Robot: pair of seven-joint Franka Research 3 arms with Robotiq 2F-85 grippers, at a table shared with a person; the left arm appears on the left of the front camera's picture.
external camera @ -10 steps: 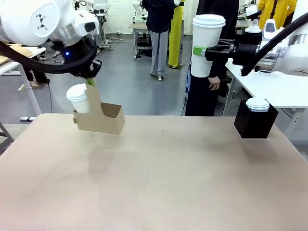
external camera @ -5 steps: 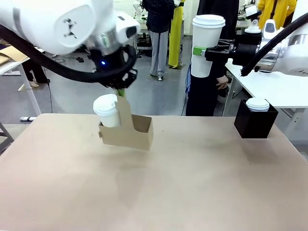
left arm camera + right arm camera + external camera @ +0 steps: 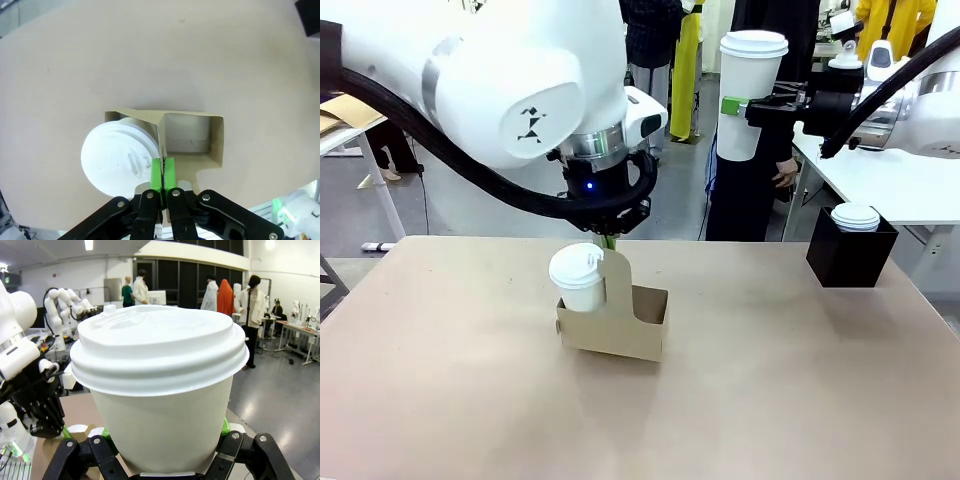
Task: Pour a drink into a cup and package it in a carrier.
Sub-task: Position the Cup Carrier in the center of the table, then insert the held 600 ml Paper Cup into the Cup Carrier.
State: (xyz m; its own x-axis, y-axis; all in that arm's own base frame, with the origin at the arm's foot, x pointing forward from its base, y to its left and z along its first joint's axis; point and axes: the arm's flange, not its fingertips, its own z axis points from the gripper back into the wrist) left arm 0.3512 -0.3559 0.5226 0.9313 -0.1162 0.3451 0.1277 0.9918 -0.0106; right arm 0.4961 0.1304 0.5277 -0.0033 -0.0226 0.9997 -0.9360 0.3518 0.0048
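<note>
Over the middle of the table (image 3: 440, 400), the left gripper (image 3: 609, 243) has its fingers clenched on the upright handle of the carrier (image 3: 620, 338). The carrier hangs at or just off the surface; I cannot tell if it touches. To my eye the job now is setting it down. Lower it level with the handle straight up, and let go only once the base lies flat, so the load doesn't tip. The carrier's long axis runs from 9 to 3 o'clock. High at 2 o'clock the right gripper (image 3: 738, 108) grasps a tall cup (image 3: 750, 75), lid up. The small cup (image 3: 578, 282) stands upright in the 9 o'clock hole, and the 3 o'clock hole is empty.
</note>
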